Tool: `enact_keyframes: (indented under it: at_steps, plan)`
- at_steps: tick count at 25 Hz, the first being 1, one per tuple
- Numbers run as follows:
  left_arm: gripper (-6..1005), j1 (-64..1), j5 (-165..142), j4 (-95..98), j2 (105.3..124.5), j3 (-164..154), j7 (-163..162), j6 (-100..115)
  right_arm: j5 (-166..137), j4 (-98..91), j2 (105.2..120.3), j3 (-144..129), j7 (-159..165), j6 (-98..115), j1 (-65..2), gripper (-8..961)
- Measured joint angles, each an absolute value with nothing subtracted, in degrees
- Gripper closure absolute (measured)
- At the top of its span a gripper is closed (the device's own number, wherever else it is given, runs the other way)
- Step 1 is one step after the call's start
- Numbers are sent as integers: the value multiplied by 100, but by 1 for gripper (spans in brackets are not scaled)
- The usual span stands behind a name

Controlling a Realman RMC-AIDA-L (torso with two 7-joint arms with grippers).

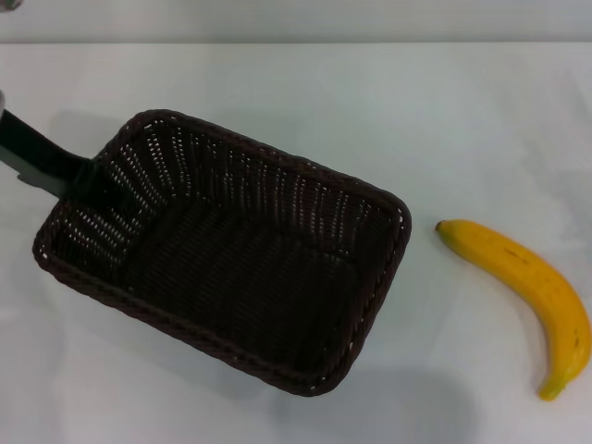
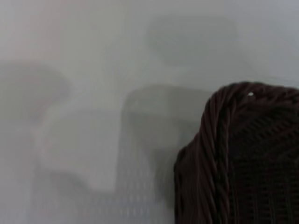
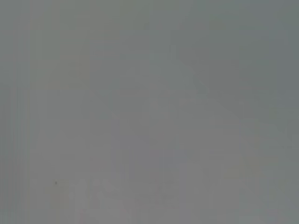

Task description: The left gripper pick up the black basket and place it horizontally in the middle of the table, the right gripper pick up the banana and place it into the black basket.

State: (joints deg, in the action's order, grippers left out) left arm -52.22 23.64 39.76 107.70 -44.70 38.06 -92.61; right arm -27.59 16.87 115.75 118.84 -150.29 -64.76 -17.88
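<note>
A: Head view: my left tool meets the black basket at its left end; grip unreadable. Banana lies apart, right, on the surface.
B: Left wrist?
A: Only the basket's braided corner.

The left gripper meets the black basket rim, its fingers lost against the dark weave. The left wrist view cuts off most of the basket, showing one corner only. The right wrist view shows only featureless grey.

baskets: one black basket, dark woven wicker, rectangular
bananas: one banana, yellow
tools in view: one, the left tool
desks: one white desk
</note>
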Motion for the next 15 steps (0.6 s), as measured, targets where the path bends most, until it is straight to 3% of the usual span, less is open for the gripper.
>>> enact_keyframes:
  at_steps: [6, 7, 15]
  plan:
    - [385, -5208, 2360, 3973, 10768, -4500, 3811, -9297, -2759, 1688, 11569, 11891, -15029, -6470, -1782, 106]
    - [614, -5207, 2359, 3972, 10768, -4500, 3803, -9297, -2759, 1688, 11567, 11891, -15029, -6469, -1782, 106]
    - [784, -5194, 2361, 3975, 10725, -4470, 3750, -9363, -2744, 1688, 11566, 11898, -15029, -6458, -1784, 106]
